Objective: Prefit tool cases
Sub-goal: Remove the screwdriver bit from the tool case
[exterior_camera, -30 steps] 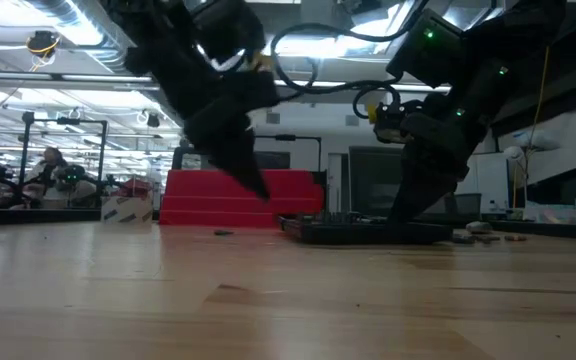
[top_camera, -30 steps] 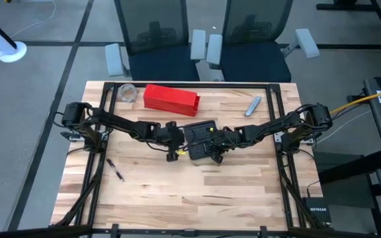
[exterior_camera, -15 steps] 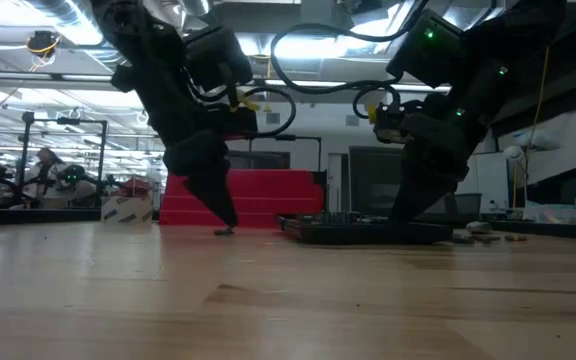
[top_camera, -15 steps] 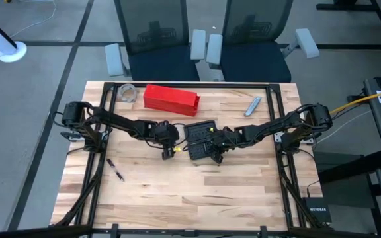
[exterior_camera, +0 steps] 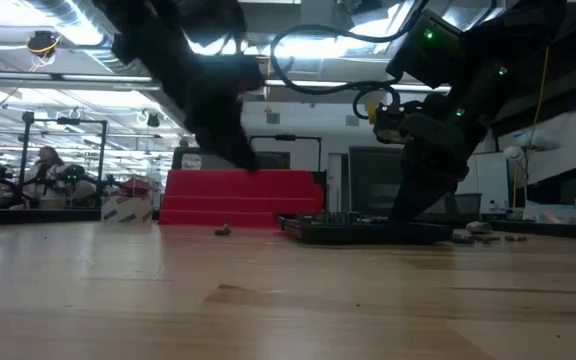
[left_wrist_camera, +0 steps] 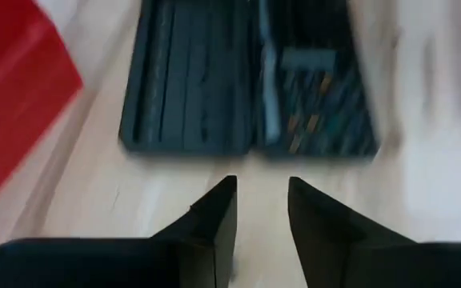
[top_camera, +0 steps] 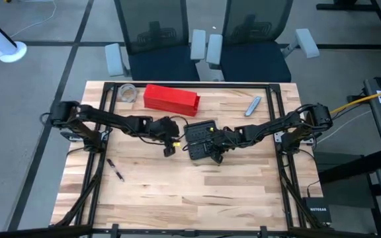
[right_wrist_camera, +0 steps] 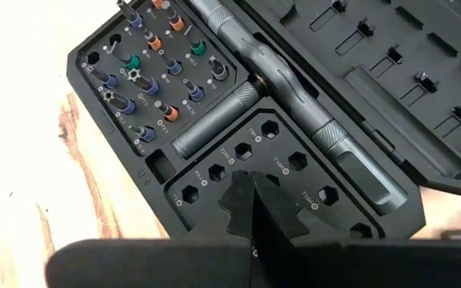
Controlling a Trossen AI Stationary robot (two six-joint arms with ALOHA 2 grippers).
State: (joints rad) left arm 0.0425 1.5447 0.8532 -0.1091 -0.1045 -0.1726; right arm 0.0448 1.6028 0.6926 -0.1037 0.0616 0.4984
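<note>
The black tool case [top_camera: 200,135] lies opened flat at the table's middle. The right wrist view shows its half with coloured bits [right_wrist_camera: 154,64], a driver handle and hexagonal sockets. My right gripper [right_wrist_camera: 251,182] is shut, its tips down on that half; the low view shows it reaching down onto the case [exterior_camera: 368,230]. My left gripper [left_wrist_camera: 261,196] is open with nothing between its fingers. It hangs above the bare wood just left of the case [left_wrist_camera: 246,88] and points toward it, blurred and raised off the table in the low view [exterior_camera: 230,150]. My right gripper touches the case's socket tray [right_wrist_camera: 238,156], on the half that carries the bits, with its shut fingertips [right_wrist_camera: 266,212]. The fingers slant down from the table's right side. The case lies flat and open on the table under them.
A long red box [top_camera: 170,98] lies behind the case, with a clear round roll [top_camera: 127,92] at the far left corner. A silver tool [top_camera: 253,106] lies far right, a thin pen-like piece [top_camera: 116,170] near left. A small dark bit [exterior_camera: 222,231] lies on the wood.
My left gripper dipped its tips to the table left of the case, then rose well clear of the wood, and its arm drew back a little toward the table's left edge. The case and my right gripper have kept still.
</note>
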